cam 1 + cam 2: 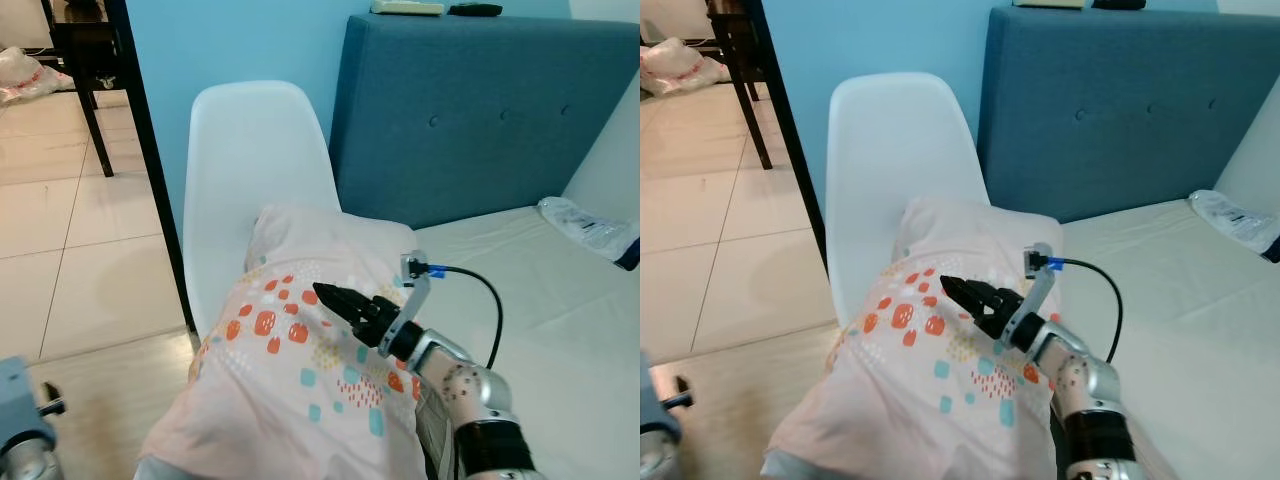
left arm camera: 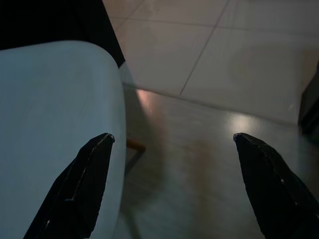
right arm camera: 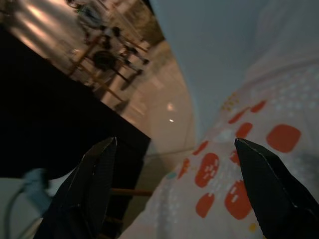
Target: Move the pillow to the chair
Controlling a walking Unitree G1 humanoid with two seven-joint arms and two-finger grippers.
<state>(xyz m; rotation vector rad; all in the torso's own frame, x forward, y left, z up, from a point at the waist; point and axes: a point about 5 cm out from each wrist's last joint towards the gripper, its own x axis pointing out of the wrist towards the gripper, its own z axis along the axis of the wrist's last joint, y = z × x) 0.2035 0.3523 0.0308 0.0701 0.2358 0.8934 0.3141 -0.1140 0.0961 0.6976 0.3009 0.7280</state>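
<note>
The pillow lay across the white chair, seemingly delivered, as the right gripper hovered above it, fingers parted and empty.

I find no legible text, label, brand, number or sign in any view. The pillow carries only a printed pattern of orange and teal patches, not characters. The clear plastic bag on the bed has marks too small for me to read.
</note>
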